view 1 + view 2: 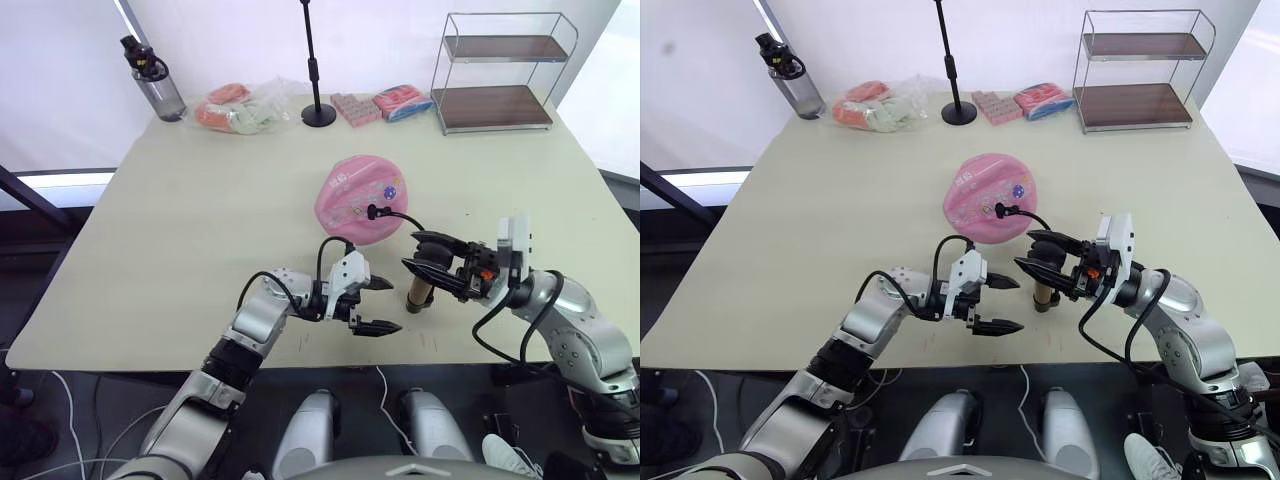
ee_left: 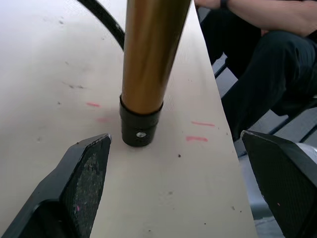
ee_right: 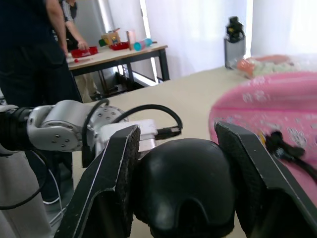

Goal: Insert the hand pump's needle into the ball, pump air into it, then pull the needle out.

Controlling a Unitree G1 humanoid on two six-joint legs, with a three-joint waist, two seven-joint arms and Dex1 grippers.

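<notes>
while our right tool clasps the black handle of the hand pump, our left tool waits released beside it.
we see the pump standing upright near the front edge of the tabletop, its gold-bronze cylinder rising from a black end cap that rests on the surface; our right fingers press the rounded handle from both sides. our left fingers are spread wide, apart from the cylinder, just to its left. the thin black hose runs from the pump up to the pink ball, which lies a little flattened on the middle of the tabletop just behind the pump, and the hose's black fitting sits against the ball's skin; we cannot make out the needle itself.
</notes>
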